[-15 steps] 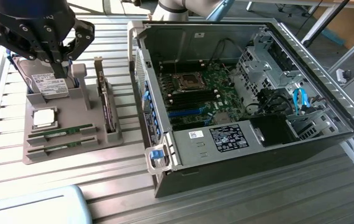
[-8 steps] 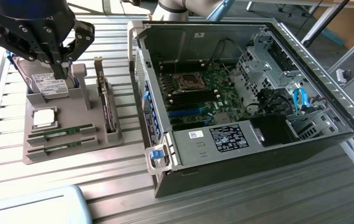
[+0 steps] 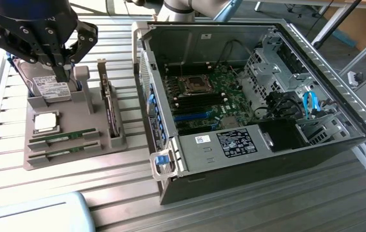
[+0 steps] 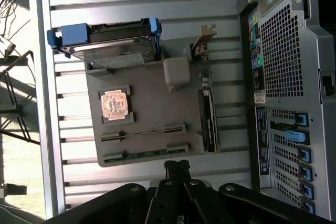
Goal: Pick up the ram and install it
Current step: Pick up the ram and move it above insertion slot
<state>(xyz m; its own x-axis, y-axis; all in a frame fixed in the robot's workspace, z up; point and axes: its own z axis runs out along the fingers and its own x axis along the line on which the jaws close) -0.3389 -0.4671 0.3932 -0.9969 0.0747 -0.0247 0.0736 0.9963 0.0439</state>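
Wrist view: end effector [image 4: 177, 168], shut and empty, hangs above the gray holder [image 4: 152, 92]; the ram [image 4: 146, 154] stands on edge below, just beyond its tips, long axis crosswise.

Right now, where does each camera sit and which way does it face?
Exterior view: high, off the arm, looking down aslant at the open computer case and the grey holder on the slatted table; the gripper hangs at the exterior view's left.
Wrist view: on the wrist, looking down past the gripper onto the holder.
Shared: holder, hard drive, ram sticks, case.
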